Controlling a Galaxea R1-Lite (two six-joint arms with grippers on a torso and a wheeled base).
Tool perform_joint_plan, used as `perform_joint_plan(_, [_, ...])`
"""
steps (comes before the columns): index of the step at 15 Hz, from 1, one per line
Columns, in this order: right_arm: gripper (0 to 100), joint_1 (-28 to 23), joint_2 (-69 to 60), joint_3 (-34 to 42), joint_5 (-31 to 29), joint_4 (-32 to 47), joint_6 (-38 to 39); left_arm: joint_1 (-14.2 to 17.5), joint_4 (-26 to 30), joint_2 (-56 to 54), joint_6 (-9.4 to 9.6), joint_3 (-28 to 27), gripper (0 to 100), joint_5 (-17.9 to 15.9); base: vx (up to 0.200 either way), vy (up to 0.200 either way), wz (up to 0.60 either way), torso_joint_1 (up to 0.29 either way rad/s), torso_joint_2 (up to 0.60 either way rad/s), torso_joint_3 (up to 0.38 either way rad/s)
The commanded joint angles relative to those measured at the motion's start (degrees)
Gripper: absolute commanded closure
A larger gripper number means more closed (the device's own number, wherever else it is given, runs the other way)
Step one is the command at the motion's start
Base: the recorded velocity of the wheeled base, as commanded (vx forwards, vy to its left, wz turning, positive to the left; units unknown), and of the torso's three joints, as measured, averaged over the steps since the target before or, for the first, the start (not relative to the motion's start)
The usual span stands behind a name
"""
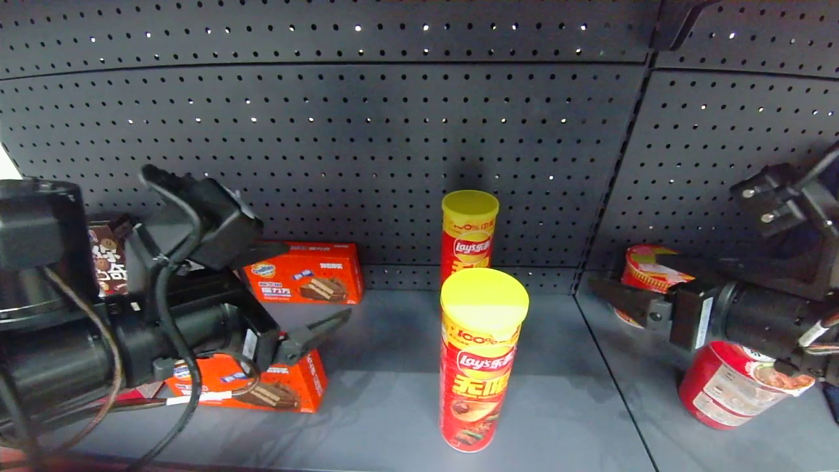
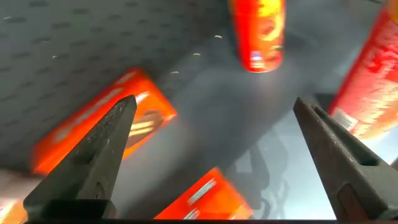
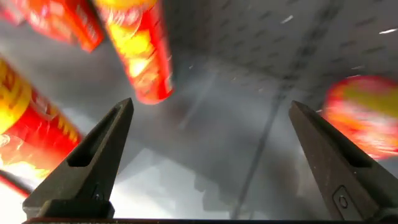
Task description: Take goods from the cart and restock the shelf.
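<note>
You have the shelf (image 1: pixel 393 373) before you, closed at the back by the pegboard (image 1: pixel 367 131). The front can (image 1: pixel 480 367) stands upright near the shelf's front edge. The back can (image 1: pixel 468 233) stands upright behind it, close to the pegboard. To the left of the cans there is a wide bare strip of shelf, which ends at two orange boxes. The back box (image 1: pixel 305 272) lies against the pegboard and the front box (image 1: pixel 288 390) lies nearer to the edge. To the right of the cans there is another bare strip, crossed by a seam (image 1: pixel 616 380) between two shelf panels. Beyond the seam, the back cup (image 1: pixel 645 262) stands near the pegboard and the front cup (image 1: pixel 727 387) stands nearer to the edge. Your left gripper (image 2: pixel 212 102) hangs over the front box and points toward the front can, with free shelf between them. Its fingers (image 2: pixel 93 155) are spread wide and hold nothing. Your right gripper (image 3: pixel 210 104) is just in front of the back cup and above the front cup, and it points toward the cans. Its fingers (image 3: pixel 87 168) are also spread wide, with nothing between them and touching nothing.
</note>
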Motion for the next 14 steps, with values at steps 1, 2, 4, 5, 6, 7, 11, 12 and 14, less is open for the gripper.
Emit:
perform_joint_plan(1, [0,-4.8,-6.0,0.5,-0.5,0.2,0.0,6.6,0.0,-7.8,-0.01,2.9,0,-0.1,0.000,0.000,0.00,0.000,0.00,0.000])
perform_joint_plan(2, [0,-7.3,-8.1,1.7,-0.9,0.2,-0.1,10.5,0.0,-11.2,-0.10,5.0,0,-0.2,0.000,0.000,0.00,0.000,0.00,0.000])
perform_joint_plan(4, [0,-13.4,-14.1,6.3,-0.5,0.2,-1.4,17.7,0.6,-21.1,-1.42,11.8,0,-0.2,0.000,0.000,0.00,0.000,0.00,0.000])
perform_joint_plan(5, [0,-15.7,-16.7,9.0,-0.3,0.1,-2.7,18.6,0.7,-25.3,-2.83,14.6,0,0.3,0.000,0.000,0.00,0.000,0.00,0.000])
perform_joint_plan(6, [0,-17.8,-18.8,11.5,-0.1,0.1,-3.2,18.9,0.8,-28.8,-3.62,17.2,0,2.0,0.000,0.000,0.00,0.000,0.00,0.000])
perform_joint_plan(7, [0,-17.8,-18.8,11.5,-0.1,0.1,-3.2,18.9,0.8,-28.8,-3.62,17.2,0,2.0,0.000,0.000,0.00,0.000,0.00,0.000])
perform_joint_plan(11, [0,-30.2,-27.5,16.2,0.8,0.2,-3.2,18.9,1.0,-39.2,-5.55,25.1,0,12.9,0.000,0.000,0.00,0.000,0.00,0.000])
perform_joint_plan(12, [0,-32.0,-29.1,17.0,0.9,0.2,-3.2,19.0,1.0,-40.5,-5.64,25.8,0,14.0,0.000,0.000,0.00,0.000,0.00,0.000])
perform_joint_plan(14, [0,-32.9,-35.7,22.0,0.6,0.6,-3.2,19.0,1.3,-44.2,-6.60,29.2,0,15.9,0.000,0.000,0.00,0.000,0.00,0.000])
